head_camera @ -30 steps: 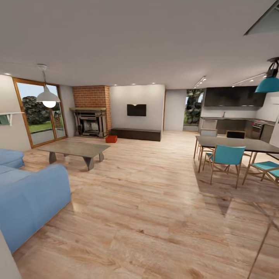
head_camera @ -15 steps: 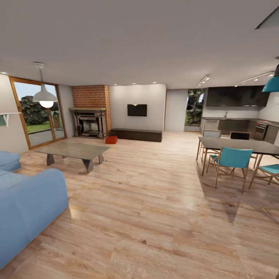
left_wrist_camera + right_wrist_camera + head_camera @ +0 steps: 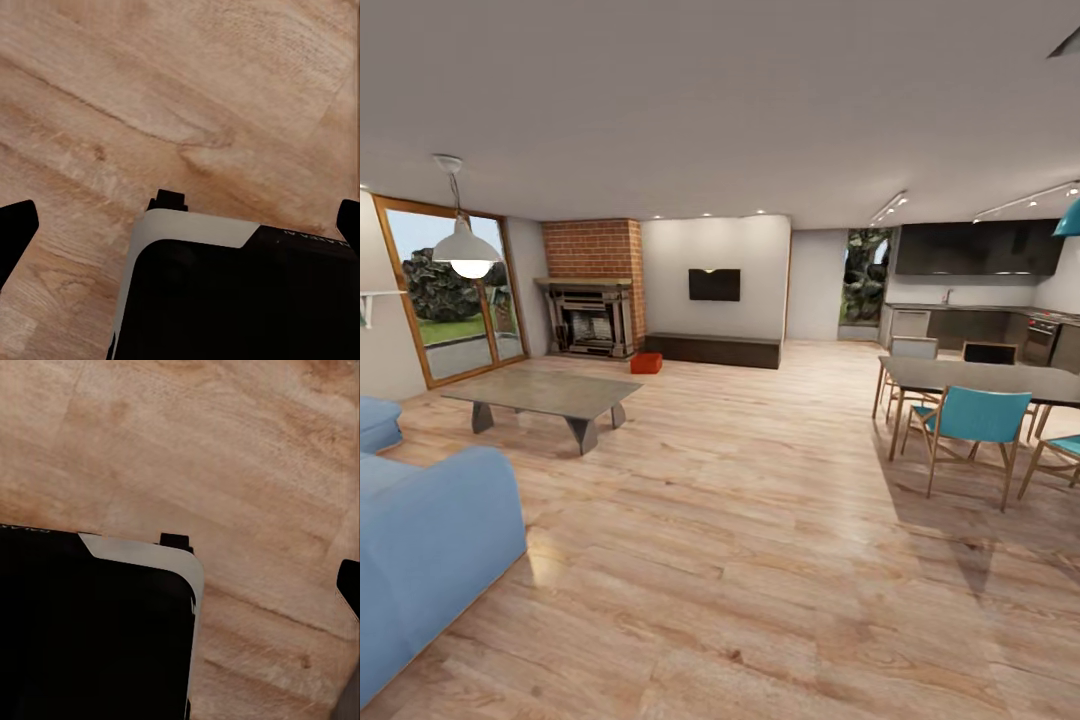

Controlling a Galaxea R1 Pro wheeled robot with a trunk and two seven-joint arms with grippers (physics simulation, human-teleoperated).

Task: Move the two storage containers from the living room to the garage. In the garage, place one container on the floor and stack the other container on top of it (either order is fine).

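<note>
My left gripper has its jaws spread wide, both dark tips at the frame edges, nothing between them but wood floor and my own base. My right gripper shows one tip at the edge; how far its jaws stand apart I cannot tell. Ahead, a storage container sits on the planks just beside the brick fireplace, too small to tell whether it is one box or two. A broad open lane runs between the coffee table and the dining table. The blue sofa is cut off at the left edge.
</note>
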